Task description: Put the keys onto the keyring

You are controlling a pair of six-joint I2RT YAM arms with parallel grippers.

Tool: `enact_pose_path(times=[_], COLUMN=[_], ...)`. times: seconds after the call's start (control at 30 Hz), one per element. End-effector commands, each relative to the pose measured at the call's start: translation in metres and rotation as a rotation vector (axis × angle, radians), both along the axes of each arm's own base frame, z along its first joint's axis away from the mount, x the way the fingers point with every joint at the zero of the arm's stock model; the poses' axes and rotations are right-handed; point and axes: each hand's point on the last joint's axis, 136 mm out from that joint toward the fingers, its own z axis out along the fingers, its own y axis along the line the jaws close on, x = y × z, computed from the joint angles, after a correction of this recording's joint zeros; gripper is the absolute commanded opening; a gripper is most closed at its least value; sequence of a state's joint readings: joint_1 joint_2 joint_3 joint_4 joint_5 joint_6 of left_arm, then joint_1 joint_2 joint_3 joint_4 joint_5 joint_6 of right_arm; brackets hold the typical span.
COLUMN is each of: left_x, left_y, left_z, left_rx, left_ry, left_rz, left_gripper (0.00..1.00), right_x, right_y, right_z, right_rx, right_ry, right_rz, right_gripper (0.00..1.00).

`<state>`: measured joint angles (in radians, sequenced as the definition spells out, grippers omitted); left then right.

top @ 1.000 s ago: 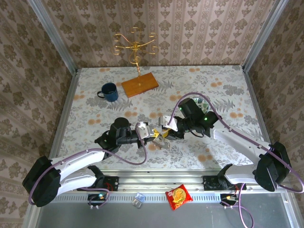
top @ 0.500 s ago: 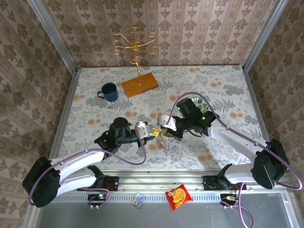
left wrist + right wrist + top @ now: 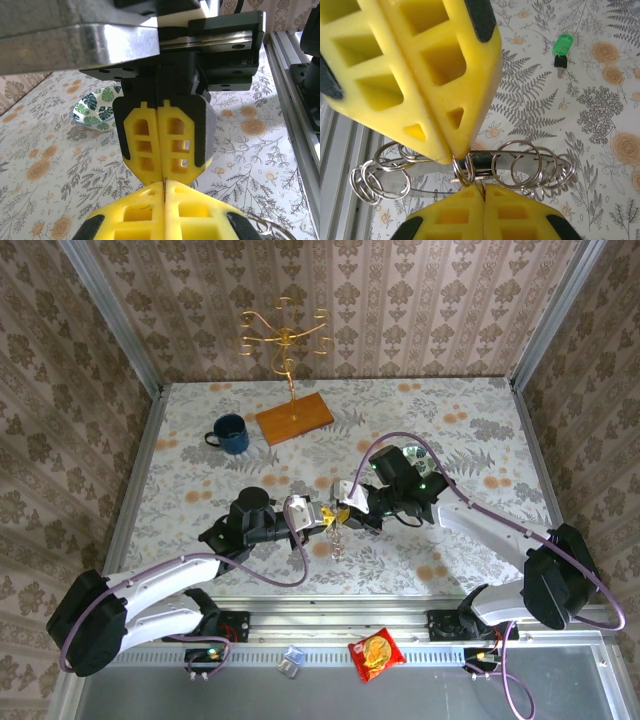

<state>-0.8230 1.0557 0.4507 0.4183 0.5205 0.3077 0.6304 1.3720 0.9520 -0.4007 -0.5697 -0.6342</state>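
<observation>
The right pincer (image 3: 484, 194) has edged left against the left pincer (image 3: 164, 186), both clamped on the keyring (image 3: 463, 172), inside table (image 3: 470, 410) edges.

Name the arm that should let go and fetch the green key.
Left, probably. From the right wrist, the green key lies beyond the left gripper, on its side; the right gripper, shut on the keyring, could hold it.

Brightly lit from overhead, with soft shadows on the bench (image 3: 470, 410), glare on the metal plate (image 3: 75, 40) at 11 o'clock, and slight softness in the nearest yellow fingers (image 3: 445, 220).
</observation>
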Motion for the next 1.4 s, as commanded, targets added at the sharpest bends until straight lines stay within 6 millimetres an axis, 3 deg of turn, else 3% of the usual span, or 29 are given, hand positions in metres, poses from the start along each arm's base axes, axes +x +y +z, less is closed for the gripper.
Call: enact_pose_path(times=[0.0, 0.13, 0.8, 1.2, 1.37], left_x=[-0.002, -0.003, -0.007, -0.007, -0.008], left_y=[-0.001, -0.001, -0.002, -0.002, -0.002], left_z=[0.015, 0.015, 0.021, 0.02, 0.02], left_rx=[-0.06, -0.083, -0.174, -0.165, -0.168], left_ry=[-0.04, -0.029, 0.031, 0.024, 0.023], left_rz=[-0.011, -0.003, -0.011, -0.014, -0.018], left_gripper=[0.0, 0.0, 0.0, 0.0, 0.0], right_x=[-0.001, -0.009, -0.009, -0.008, -0.012], right_y=[0.0, -0.001, 0.008, -0.011, -0.006], right_z=[0.009, 0.016, 0.025, 0.02, 0.03], right_rx=[0.054, 0.105, 0.21, 0.119, 0.162], right_ry=[-0.015, -0.028, -0.018, -0.071, -0.052], right_rz=[-0.006, 0.011, -0.004, -0.045, -0.024], right_gripper=[0.25, 0.33, 0.28, 0.32, 0.32])
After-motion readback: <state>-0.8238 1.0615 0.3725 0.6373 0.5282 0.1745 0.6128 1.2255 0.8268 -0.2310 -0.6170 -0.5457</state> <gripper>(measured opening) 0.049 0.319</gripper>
